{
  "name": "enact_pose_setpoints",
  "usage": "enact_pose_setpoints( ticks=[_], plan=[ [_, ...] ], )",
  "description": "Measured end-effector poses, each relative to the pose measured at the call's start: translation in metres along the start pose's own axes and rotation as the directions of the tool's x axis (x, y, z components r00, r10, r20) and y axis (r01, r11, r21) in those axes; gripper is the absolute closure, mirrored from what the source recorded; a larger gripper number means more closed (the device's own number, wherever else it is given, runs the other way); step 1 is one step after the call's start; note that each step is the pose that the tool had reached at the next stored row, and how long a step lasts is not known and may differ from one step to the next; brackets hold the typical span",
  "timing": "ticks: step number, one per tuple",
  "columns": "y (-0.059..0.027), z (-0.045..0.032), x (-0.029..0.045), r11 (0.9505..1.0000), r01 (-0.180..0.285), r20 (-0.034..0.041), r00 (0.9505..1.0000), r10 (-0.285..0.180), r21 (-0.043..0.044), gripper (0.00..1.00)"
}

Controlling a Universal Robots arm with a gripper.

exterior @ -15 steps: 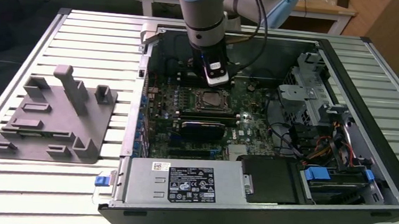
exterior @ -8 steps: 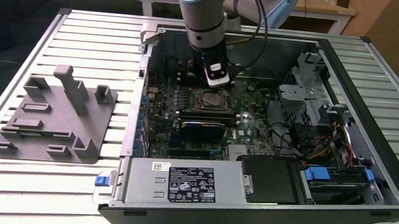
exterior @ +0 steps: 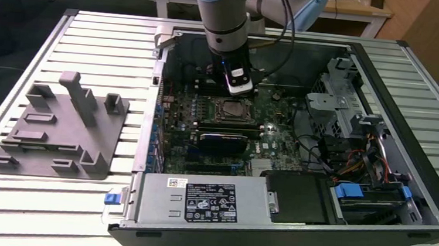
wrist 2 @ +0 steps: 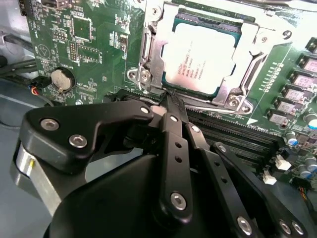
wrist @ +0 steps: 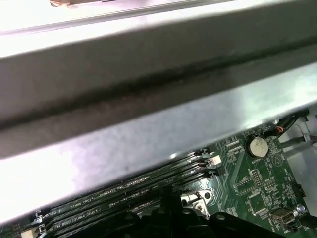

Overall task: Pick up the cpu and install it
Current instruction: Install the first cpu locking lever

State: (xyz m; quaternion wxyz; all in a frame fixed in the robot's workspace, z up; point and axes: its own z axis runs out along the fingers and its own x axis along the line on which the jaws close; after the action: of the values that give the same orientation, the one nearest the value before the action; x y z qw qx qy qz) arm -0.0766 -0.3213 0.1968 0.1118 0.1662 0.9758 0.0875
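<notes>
The cpu (wrist 2: pixel 200 57) is a flat square chip with a pale silver top, lying in the motherboard socket inside its metal retention frame (wrist 2: pixel 148 49). In the exterior view the cpu (exterior: pixel 229 108) sits near the middle of the board (exterior: pixel 281 142), inside the open computer case. My gripper (exterior: pixel 238 93) hangs just above the board, a little behind the socket. In the second wrist view the black fingers (wrist 2: pixel 171 116) come together at a tip next to the socket's edge, and the gripper (wrist 2: pixel 167 100) is shut with nothing between its fingers.
Memory slots (wrist 2: pixel 233 134) run beside the socket, and a coin battery (wrist 2: pixel 62 79) sits on the board. A grey fixture plate (exterior: pixel 62 128) with upright posts lies on the table at the exterior view's left. The power supply (exterior: pixel 201 201), drive cage (exterior: pixel 342 106) and case walls surround the board.
</notes>
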Motion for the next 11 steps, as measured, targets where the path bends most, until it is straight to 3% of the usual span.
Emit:
enact_pose_setpoints(
  ticks=[6,11],
  plan=[
    [0.0012,-0.0055,-0.0011,1.0,0.0,0.0,1.0,0.0,0.0,0.89],
    [0.0024,-0.0055,-0.0007,1.0,0.0,0.0,1.0,0.0,0.0,0.89]
  ],
)
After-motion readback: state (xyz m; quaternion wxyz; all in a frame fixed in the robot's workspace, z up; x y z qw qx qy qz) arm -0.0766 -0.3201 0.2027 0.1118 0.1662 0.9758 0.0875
